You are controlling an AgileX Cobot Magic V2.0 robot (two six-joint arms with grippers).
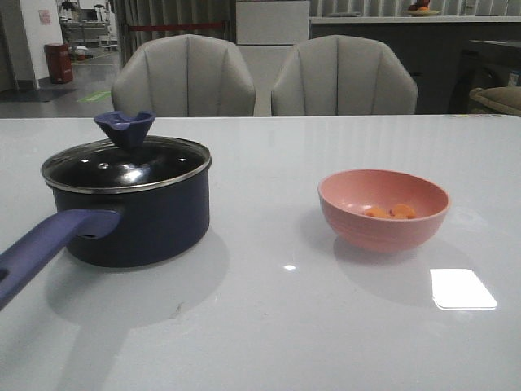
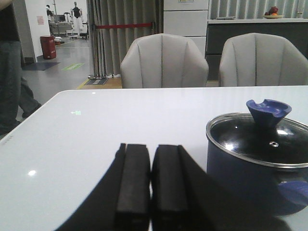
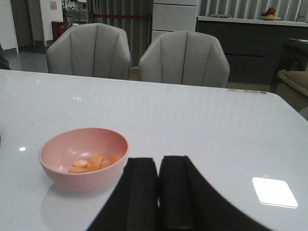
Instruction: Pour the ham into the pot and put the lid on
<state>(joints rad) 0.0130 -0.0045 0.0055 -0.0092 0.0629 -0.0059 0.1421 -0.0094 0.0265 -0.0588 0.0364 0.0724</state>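
Front view, lid on navy pot, orange ham in pink bowl, both grippers part open, empty.

Navy pot stands lidded; glass lid sits level. Orange ham slices lie in pink bowl.

**What the views hide or cut off**

In the front view neither gripper shows, and the pot's handle runs off the left edge. The lid sits on the pot, so its inside is hidden. In the left wrist view the left gripper blocks the pot's lower near side, and the pot runs off the right edge. The ham lies beside the right gripper; its slices overlap, their number unclear.
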